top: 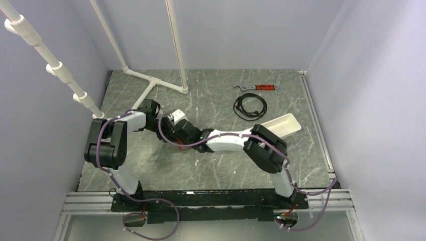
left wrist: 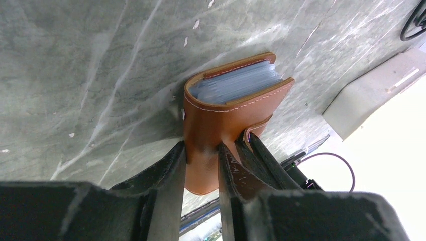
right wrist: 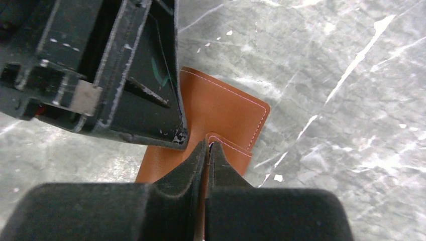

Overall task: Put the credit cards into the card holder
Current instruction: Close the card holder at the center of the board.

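Note:
The card holder (left wrist: 236,108), a brown leather wallet with white stitching, is lifted a little off the marble table. My left gripper (left wrist: 201,150) is shut on its folded body, one finger on each side. Pale translucent leaves (left wrist: 236,83) fill its open top edge; I cannot tell whether any are credit cards, and no loose credit cards show. My right gripper (right wrist: 207,146) is shut on the wallet's closing tab (right wrist: 233,145), right beside the left gripper's body (right wrist: 125,75). From above, both grippers meet over the card holder (top: 183,146) at the table's middle left.
A white rectangular tray (top: 281,125) lies to the right, behind the right arm. A coiled black cable (top: 249,106) and a red-handled wrench (top: 258,88) lie at the back. A white pipe frame (top: 150,80) stands at the back left.

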`<act>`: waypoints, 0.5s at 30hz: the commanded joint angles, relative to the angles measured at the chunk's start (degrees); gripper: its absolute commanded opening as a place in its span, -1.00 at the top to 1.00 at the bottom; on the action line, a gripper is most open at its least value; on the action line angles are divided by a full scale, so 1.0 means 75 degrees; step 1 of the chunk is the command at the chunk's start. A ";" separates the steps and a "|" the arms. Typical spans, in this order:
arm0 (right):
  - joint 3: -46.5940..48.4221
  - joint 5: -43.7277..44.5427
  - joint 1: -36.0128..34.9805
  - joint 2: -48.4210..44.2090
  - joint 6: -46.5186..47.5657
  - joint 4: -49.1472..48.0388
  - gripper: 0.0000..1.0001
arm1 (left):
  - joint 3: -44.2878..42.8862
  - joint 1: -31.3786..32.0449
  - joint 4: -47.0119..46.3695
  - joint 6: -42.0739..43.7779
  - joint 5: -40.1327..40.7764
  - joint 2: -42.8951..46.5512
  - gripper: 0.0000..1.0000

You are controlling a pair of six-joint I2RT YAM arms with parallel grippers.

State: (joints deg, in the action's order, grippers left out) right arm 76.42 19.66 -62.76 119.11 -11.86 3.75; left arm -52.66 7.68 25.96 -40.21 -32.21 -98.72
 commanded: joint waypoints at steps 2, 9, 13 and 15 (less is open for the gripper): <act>-0.2065 -0.5082 0.0307 0.0698 -0.1622 0.0897 0.98 | 0.0199 0.0101 0.0054 0.0250 -0.0319 0.0424 0.32; -0.2300 -0.7509 0.1664 0.0246 -0.2260 -0.1142 0.86 | 0.0483 0.0101 -0.0369 0.0415 -0.0747 0.0572 0.12; -0.2399 -0.7681 0.1960 0.0159 -0.2474 -0.1340 0.76 | 0.0585 0.0101 -0.0354 0.0554 -0.0776 0.0578 0.11; -0.2515 -0.7671 0.2045 0.0079 -0.2518 -0.1371 0.69 | 0.0638 0.0101 -0.0383 0.0557 -0.0754 0.0637 0.10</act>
State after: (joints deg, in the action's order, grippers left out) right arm 62.94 -28.23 -46.02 115.79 -28.18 -20.12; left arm -48.42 7.84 24.77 -37.28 -34.96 -96.27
